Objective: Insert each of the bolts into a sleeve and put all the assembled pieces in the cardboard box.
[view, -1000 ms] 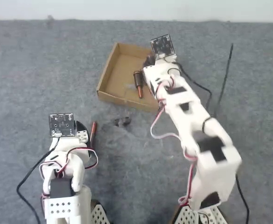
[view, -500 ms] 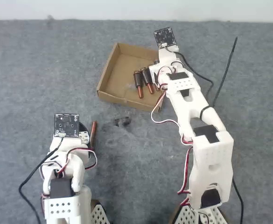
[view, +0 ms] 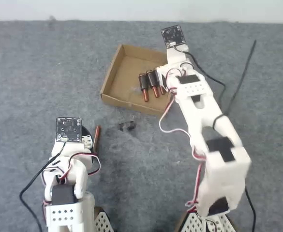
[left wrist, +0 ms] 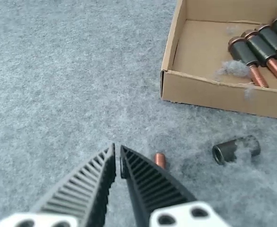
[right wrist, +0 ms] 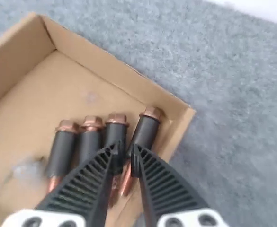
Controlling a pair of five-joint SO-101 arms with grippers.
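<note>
High, left-wrist and right-wrist views of the bolt-and-sleeve task on a grey carpeted surface (view: 35,72). Four assembled pieces (right wrist: 88,139) lie side by side on the floor of the cardboard box (view: 110,77), heads toward its far wall. They are packed near the corner closest to the right arm, probably because that is the shortest reach over the rim. The right claw (right wrist: 124,153) hangs above them with its fingers nearly pressed together and nothing between them, which suggests the latest piece is already delivered. One loose bolt (view: 96,137) and one empty sleeve (view: 126,126) lie on the surface in front of the box, near each other but apart, so one assembly appears to remain. The left claw (left wrist: 118,155) sits low just beside the bolt, fingers drawn almost together around no object. The bolt's copper tip shows past the outer side of one finger, not between the two, a placement suited to a pick-up not yet begun. Compared with one second earlier, the right arm has drawn back from over the box interior toward its right edge, uncovering a second piece in the high view. The left arm has shifted slightly toward the bolt. Bolt, sleeve and box keep their positions.
</note>
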